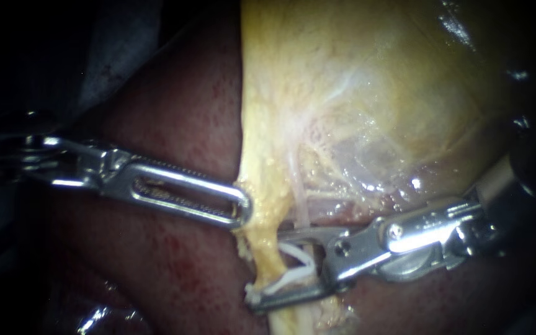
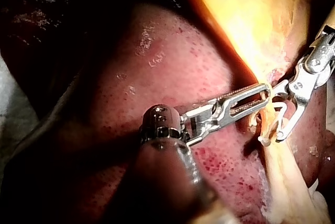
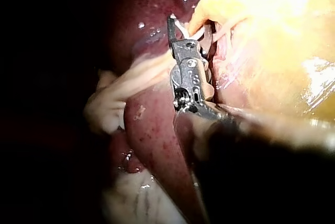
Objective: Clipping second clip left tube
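- Both shafts are fading into the dark. The left instrument (image 1: 243, 208) is showing only its wrist and jaws, and the right instrument (image 1: 267, 270) is getting lost just past its hinge.
- From the right wrist camera, that instrument's own arm is showing as a dark blur, and both jaws are showing.
- I'm not making out whether the left tube (image 1: 267, 251) is sitting fully inside the clip (image 1: 293, 268), because the yellow strand is crossing in front of part of it.
- The left instrument is reaching in low across the liver (image 1: 175, 111), lying nearly level, with its tip meeting the gallbladder (image 1: 367, 93) at its lower edge.
- The right instrument is coming in from the opposite side, and its tips are pointing towards the left instrument.
- The left jaws are lying together, pinching the gallbladder's yellow edge where it is narrowing into the tube.
- The right jaws are standing wide apart, each bearing a leg of the white clip, which is gaping open between them.
- The left tube is hanging from the gallbladder's lower edge and passing between those spread jaws, just below the left instrument's tip. A paler tube (image 1: 300, 201) is running just beside it.
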`<state>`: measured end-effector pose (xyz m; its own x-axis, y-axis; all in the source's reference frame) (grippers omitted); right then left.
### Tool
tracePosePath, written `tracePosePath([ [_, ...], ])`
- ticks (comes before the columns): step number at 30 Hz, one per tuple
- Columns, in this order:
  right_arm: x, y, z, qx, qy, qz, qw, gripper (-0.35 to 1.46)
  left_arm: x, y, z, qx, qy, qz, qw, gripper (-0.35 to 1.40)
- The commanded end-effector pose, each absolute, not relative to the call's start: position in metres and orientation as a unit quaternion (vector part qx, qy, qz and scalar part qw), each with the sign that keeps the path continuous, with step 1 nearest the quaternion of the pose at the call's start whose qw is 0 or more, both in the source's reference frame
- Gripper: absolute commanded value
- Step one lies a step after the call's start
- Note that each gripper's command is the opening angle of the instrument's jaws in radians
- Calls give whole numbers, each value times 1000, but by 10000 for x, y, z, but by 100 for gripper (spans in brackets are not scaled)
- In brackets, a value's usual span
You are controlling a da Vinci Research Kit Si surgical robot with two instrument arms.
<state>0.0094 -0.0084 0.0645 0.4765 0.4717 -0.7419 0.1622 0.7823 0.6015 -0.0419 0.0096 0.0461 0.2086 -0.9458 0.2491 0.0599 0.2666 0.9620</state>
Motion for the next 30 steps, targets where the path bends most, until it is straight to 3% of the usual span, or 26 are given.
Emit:
tracePosePath([
  [1, 95, -84, 646, 316, 501, 98, 800, 49, -418, 97, 461, 455, -486, -399, 630, -35],
  [19, 99, -80, 650, 334, 490, 107, 798, 39, -421, 96, 462, 454, -486, -399, 630, -35],
  [22, 98, -78, 652, 344, 487, 109, 795, 25, -421, 95, 463, 454, -486, -399, 631, -35],
  [24, 96, -76, 653, 351, 485, 111, 793, -3, -421, 95, 463, 454, -486, -399, 631, -35],
  [30, 96, -74, 654, 362, 480, 117, 791, -31, -421, 95, 463, 454, -486, -399, 631, -35],
])
